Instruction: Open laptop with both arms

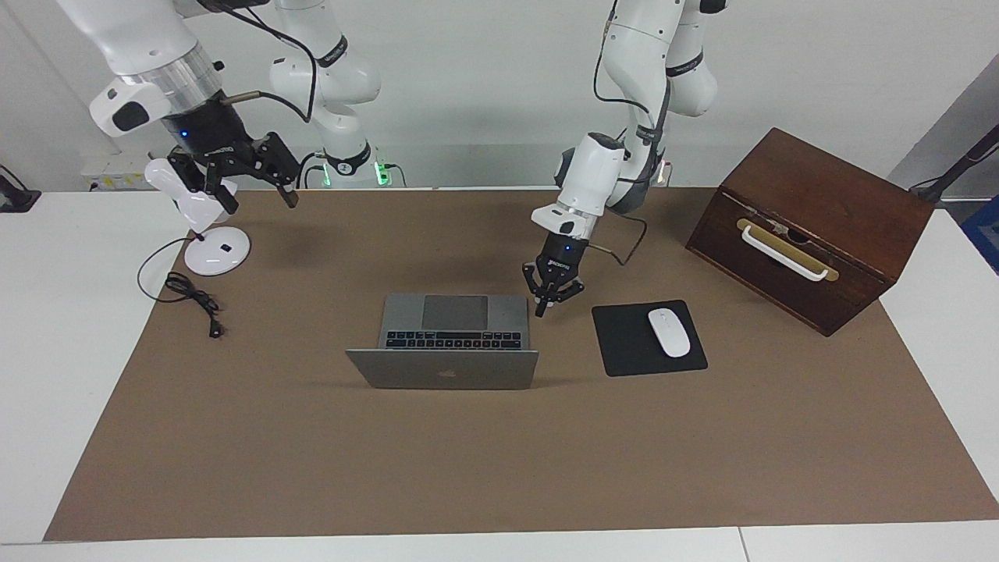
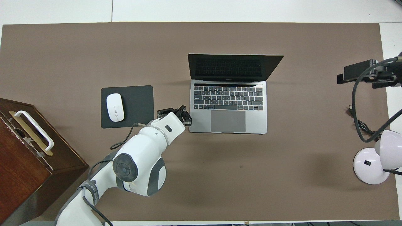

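The thin silver-grey rectangular laptop (image 1: 449, 343) is seen lying in the middle of the brown mat on the table (image 1: 47, 375), with its lid already raised to a steep angle: the dark screen, the black keys and the large grey trackpad are all exposed in the overhead view. The opening itself is therefore judged to be done, and the step in hand is taken to be the clearing away of both arms.

The left hand (image 1: 540, 311) is held just beside the corner of the laptop's base that lies nearest the robots on the left arm's side, between the laptop and the black mouse pad (image 1: 624, 343). Its fingertips are brought together, and nothing is gripped between them. Whether the tips touch the mat or hang just above it cannot be told.

The right hand (image 1: 246, 187) is raised in the air over the right arm's end of the table, close to the white desk lamp (image 1: 204, 226). Its black fingers are spread wide apart, and nothing is held in them.

For the next move, little is judged to be called for: the left hand would have to be lifted straight up and drawn back toward its base, so that the laptop's edge is not knocked and the lid is not disturbed. Care near the lamp and its black cord (image 1: 191, 300) is advised for the right arm.
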Tool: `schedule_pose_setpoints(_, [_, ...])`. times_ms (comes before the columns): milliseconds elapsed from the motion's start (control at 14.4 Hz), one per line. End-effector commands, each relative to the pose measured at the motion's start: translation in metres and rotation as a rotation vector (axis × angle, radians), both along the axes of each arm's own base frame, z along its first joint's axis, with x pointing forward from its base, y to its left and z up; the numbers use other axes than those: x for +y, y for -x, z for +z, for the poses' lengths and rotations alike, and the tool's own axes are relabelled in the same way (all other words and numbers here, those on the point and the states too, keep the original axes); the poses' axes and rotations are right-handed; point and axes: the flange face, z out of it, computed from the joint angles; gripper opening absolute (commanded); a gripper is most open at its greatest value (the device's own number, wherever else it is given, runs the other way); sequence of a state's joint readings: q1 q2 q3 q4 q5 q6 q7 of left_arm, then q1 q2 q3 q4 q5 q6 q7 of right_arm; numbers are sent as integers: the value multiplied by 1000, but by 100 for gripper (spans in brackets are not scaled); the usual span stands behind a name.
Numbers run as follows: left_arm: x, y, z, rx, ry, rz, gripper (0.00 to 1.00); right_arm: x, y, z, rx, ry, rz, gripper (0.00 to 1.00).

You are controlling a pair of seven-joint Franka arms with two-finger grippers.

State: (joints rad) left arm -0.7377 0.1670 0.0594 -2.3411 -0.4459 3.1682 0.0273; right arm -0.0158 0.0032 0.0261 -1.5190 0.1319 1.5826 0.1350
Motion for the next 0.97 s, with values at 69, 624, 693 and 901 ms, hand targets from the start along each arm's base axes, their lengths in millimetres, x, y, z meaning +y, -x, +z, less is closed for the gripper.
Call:
schedule_pose_setpoints(69, [15,-24,37,74,25,9,0,-13,27,-9,51,41,8,100])
schedule_pose_setpoints(624, [63,-78,85,153,-5,-36,0,-35,22,-13,-35,65,-4,100])
schedule_pose_setpoints(693, [70,-85,92,160,-35,-60,0,-40,20,-14,-37,65,-14,100])
schedule_pose_setpoints(901, [91,-99,106,198,-154,-130,0,-48,16,-13,-70,120,8,100])
